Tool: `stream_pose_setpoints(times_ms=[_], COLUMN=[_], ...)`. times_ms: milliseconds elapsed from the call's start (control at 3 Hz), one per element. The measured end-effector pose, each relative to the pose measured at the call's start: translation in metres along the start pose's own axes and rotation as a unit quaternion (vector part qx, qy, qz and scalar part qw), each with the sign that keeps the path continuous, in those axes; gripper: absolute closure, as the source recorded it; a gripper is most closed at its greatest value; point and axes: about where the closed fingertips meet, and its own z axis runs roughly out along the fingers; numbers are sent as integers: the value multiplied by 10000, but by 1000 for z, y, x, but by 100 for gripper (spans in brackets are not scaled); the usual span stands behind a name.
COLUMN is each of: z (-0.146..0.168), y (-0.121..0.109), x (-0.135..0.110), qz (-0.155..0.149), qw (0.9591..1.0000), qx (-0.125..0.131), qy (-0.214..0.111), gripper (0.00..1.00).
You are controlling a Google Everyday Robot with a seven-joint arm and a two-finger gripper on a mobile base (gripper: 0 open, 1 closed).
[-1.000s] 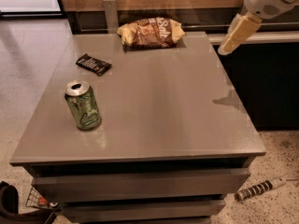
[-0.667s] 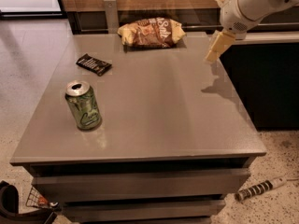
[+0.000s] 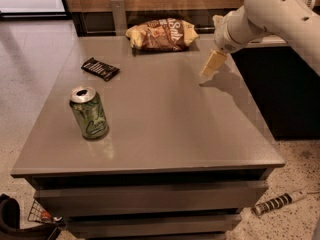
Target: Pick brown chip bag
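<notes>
The brown chip bag [image 3: 162,34] lies at the far edge of the grey table [image 3: 165,129], dark brown in the middle with white lettering and pale yellow ends. My gripper [image 3: 209,70] hangs from the white arm [image 3: 270,11] that comes in from the upper right. It points down-left just above the table top, to the right of the bag and a little nearer than it, apart from the bag.
A green drink can [image 3: 89,113] stands upright at the near left of the table. A small flat black wrapped bar [image 3: 100,68] lies at the left middle. A dark cabinet [image 3: 287,89] stands right of the table. A striped tool [image 3: 280,202] lies on the floor.
The arm has swung in from the right, and my gripper has moved left and down over the table, closer to the chip bag. The objects on the table have not moved.
</notes>
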Motion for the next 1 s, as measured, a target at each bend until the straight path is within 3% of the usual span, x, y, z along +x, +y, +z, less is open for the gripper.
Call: stream_pose_setpoints(times_ms=[333,1000], z=[24,70], y=[-16,-33], x=[-6,-45], qz=[-69,-364], qw=[9998,9970], qx=[128,-29], qy=[-134,-683], gripper=[0,0])
